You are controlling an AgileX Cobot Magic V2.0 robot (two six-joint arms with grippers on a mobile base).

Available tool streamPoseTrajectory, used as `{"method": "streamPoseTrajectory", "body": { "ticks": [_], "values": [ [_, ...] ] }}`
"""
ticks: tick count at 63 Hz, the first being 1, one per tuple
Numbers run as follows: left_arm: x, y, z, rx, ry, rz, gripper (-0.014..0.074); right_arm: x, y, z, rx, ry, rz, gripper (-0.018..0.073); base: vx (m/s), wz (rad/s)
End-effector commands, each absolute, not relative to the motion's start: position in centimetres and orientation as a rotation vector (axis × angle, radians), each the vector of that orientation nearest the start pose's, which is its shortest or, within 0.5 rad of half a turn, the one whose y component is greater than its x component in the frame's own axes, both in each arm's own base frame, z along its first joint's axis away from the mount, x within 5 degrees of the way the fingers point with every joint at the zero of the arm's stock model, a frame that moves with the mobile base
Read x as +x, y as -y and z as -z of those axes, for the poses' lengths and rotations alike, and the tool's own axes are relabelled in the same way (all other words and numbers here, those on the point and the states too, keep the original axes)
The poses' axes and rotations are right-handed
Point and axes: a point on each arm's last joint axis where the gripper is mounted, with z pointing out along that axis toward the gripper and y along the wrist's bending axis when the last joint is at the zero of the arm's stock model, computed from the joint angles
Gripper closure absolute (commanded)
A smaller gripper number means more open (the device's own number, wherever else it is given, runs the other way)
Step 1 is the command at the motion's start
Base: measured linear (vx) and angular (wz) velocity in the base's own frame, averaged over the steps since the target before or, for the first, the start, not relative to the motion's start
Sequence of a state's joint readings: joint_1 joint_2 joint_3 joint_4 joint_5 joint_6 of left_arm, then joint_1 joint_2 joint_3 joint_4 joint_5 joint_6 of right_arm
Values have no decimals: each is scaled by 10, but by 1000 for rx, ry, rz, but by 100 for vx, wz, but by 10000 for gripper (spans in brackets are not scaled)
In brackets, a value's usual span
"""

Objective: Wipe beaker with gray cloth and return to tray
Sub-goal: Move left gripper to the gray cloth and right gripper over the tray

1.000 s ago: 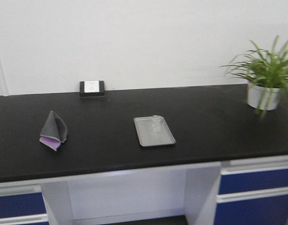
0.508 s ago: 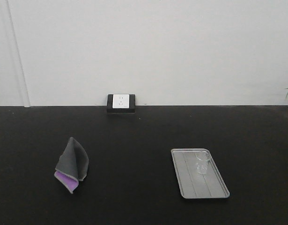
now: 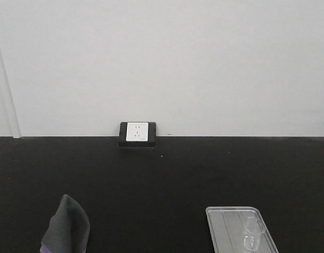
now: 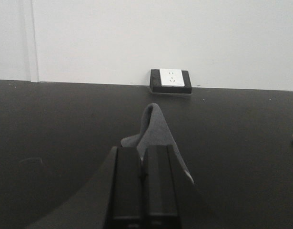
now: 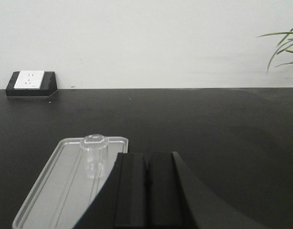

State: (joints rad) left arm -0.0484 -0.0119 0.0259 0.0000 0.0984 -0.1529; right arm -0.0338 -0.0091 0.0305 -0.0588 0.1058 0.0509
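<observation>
Left end effector (image 4: 143, 151) and right end effector (image 5: 147, 157) sit closed, empty. Soft gray cloth (image 4: 155, 131) should pinch easily at its peak; the clear beaker (image 5: 95, 160) looks light, fragile, slippery, so grip mid-wall gently.

One each — cloth (image 3: 67, 226), tray (image 3: 225, 232), beaker (image 3: 254, 232), socket (image 3: 137, 133), plant (image 5: 284, 47).

Three low wallward views, common socket (image 3: 137, 132)

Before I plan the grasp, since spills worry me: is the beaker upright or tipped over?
Upright. The beaker stands on the tray, its open mouth facing up, base flat.
</observation>
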Motion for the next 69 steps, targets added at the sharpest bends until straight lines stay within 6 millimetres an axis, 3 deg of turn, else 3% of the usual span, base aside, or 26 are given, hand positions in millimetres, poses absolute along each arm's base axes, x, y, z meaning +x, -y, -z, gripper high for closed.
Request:
{"method": "streamPoseTrajectory", "body": {
  "ticks": [1,69],
  "values": [
    [57,3,-194,-83,-1531,164,603,56,2,-200,16,-1526,42,571,32,4],
    [57,3,-194,-83,-1531,164,603,56,2,-200,16,-1526,42,571,15,4]
  ]
}}
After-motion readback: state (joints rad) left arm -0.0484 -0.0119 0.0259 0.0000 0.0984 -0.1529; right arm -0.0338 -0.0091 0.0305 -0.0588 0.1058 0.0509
